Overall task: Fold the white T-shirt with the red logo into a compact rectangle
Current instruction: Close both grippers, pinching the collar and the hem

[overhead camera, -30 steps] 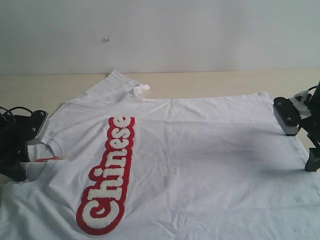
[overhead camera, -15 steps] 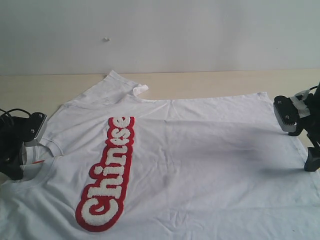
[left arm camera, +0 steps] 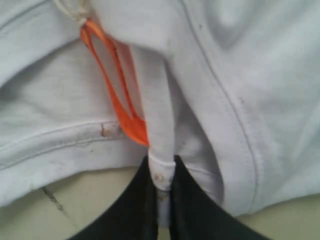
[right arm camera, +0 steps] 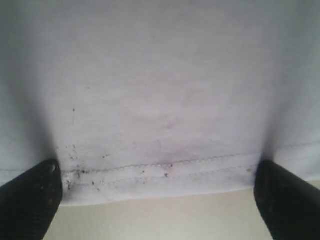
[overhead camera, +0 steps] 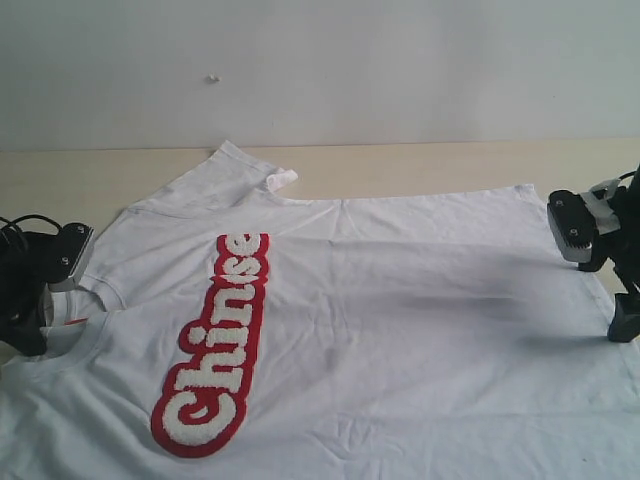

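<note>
The white T-shirt (overhead camera: 400, 330) lies spread on the counter (overhead camera: 430, 160), with the red logo (overhead camera: 215, 365) left of centre. Midway back at the left, the left gripper (left arm camera: 161, 182) is clenched on a pinch of collar beside the orange neck tag (left arm camera: 117, 85). At the right, the right gripper (right arm camera: 157, 195) stands released, straddling the hem. It should close squarely on that hem. Both should then lift evenly, keeping the cloth taut toward the far sleeve (overhead camera: 225, 165).

A: Entry one, rear surface?
B: Wall (overhead camera: 400, 70): plain, pale grey-white, matte. One small light speck (overhead camera: 212, 77) on it, left of centre.
A: Furniture?
B: Table (overhead camera: 430, 160): light beige top, smooth, its far edge meeting the wall's foot in a straight line.
A: Light?
B: Soft and even, with only faint, blurred shadows.
</note>
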